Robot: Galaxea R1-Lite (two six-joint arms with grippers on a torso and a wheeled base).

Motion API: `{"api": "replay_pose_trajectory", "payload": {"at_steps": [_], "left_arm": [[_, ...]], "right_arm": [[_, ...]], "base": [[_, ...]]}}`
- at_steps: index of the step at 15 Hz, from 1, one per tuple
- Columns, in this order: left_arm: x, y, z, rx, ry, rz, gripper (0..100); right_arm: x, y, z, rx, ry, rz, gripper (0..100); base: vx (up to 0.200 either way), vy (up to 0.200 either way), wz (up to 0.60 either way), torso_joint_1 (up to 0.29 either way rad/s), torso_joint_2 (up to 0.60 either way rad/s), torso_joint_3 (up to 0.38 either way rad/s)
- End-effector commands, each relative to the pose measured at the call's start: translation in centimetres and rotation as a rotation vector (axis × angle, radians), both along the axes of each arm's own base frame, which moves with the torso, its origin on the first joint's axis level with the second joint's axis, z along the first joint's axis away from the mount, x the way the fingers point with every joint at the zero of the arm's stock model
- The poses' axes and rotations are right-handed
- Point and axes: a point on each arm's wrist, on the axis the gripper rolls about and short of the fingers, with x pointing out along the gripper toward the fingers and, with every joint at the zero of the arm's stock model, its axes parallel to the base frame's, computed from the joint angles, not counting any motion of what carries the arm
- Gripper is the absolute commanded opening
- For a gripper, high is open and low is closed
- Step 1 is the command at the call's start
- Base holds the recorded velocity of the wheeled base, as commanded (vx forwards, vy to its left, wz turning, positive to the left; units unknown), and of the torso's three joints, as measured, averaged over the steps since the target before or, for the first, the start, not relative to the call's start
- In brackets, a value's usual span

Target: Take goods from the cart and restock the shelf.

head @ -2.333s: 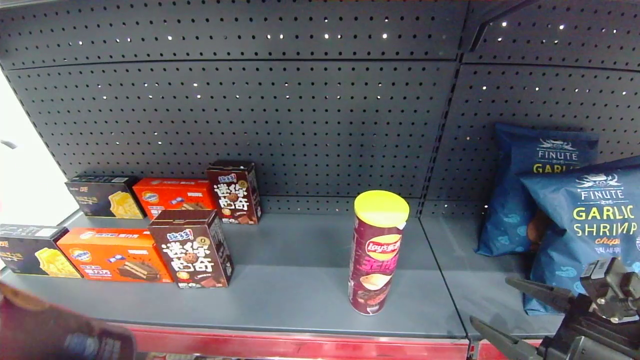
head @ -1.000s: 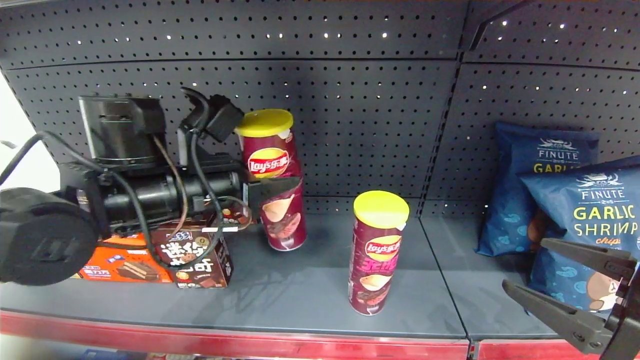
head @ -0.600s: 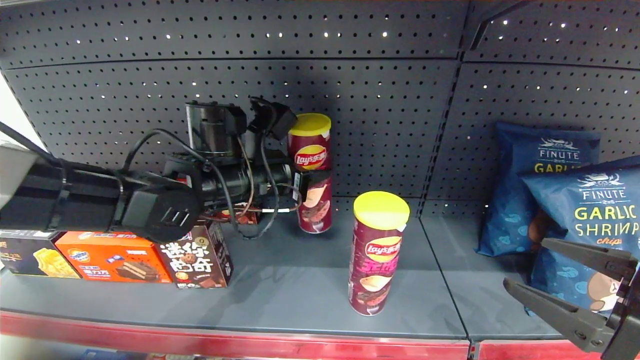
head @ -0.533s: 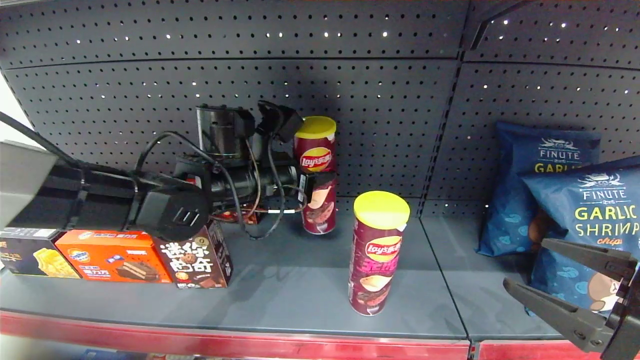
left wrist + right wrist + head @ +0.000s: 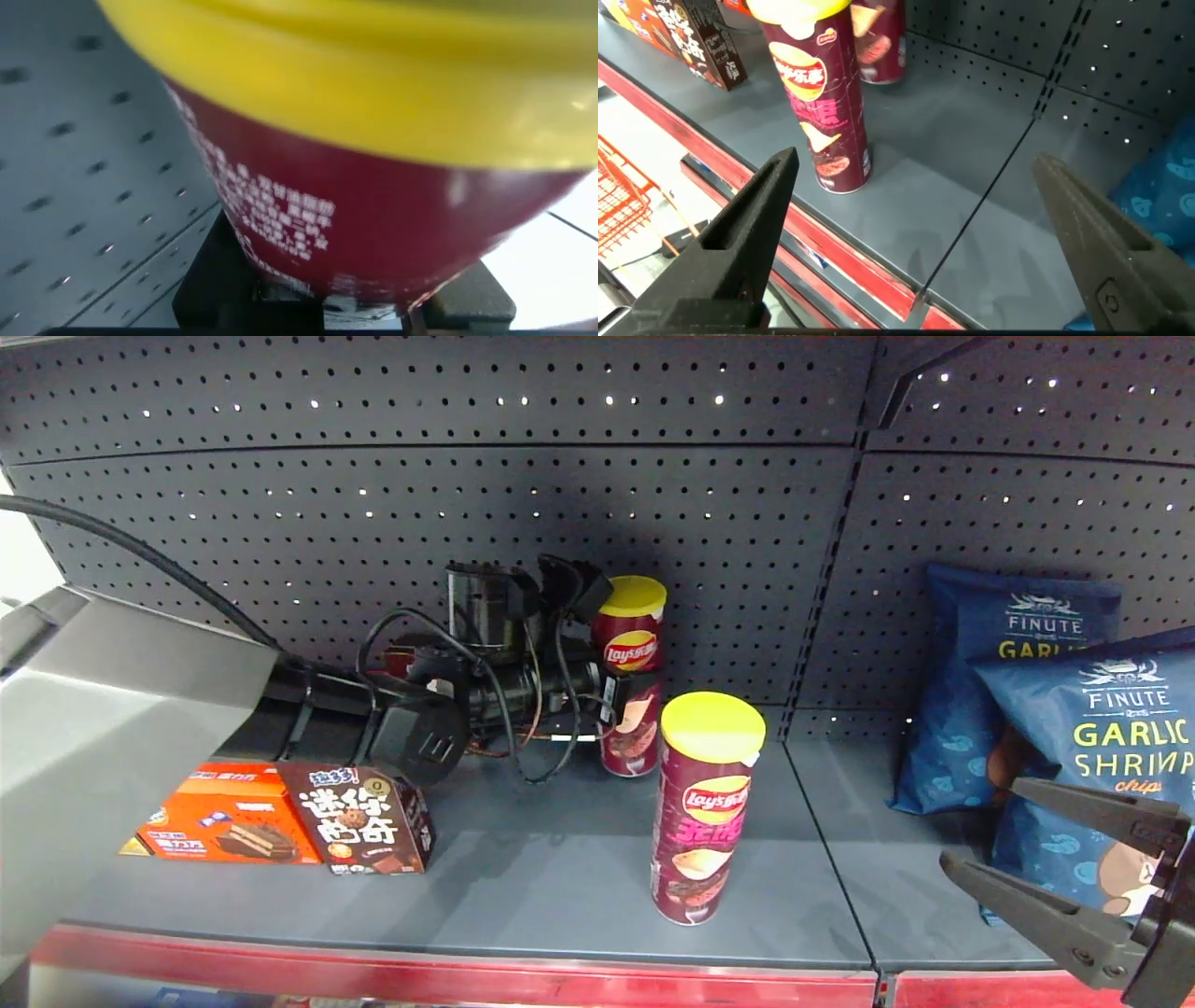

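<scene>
A front can (image 5: 707,807) and boxes (image 5: 355,817) stood nearby. The left gripper (image 5: 616,698) clasped the rear can (image 5: 633,639); the right gripper (image 5: 980,826) gaped empty.

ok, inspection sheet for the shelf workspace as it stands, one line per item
Surface: grey shelf, bare in the middle and at the front.
Job's things: rear chip can held upright near the back panel, can't tell if its base touches the shelf; front chip can stands free near the front edge.
Clutter: orange box and brown box at front left; blue snack bags leaning at right.
Grippers: left gripper fingers shut on the rear chip can; right gripper open, empty, low at right.
Cables: cable loops hang from the left wrist close to the shelf; thick cable arcs over the left arm.
Surroundings: pegboard back panel, red shelf edge, orange wire cart below.
</scene>
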Motion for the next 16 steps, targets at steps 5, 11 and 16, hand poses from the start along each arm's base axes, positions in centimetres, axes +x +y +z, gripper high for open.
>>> {"api": "replay_pose_trajectory", "payload": {"at_steps": [5,11,16], "left_arm": [[1.6,-1.6,-2.1,0.008,0.012,-0.017,0],[1.9,-1.8,-3.3,0.023,0.031,-0.019,0],[1.9,-2.0,-3.1,0.018,0.023,-0.025,100]], "right_arm": [[0.3,0.2,0.1,-0.003,0.005,0.007,100],[0.3,0.2,0.0,-0.005,0.009,0.015,100],[0.2,0.2,-0.3,-0.009,0.015,0.019,100]], "base": [[0.000,0.000,0.00,0.000,0.00,0.000],[0.000,0.000,0.00,0.000,0.00,0.000],[0.000,0.000,0.00,0.000,0.00,0.000]]}}
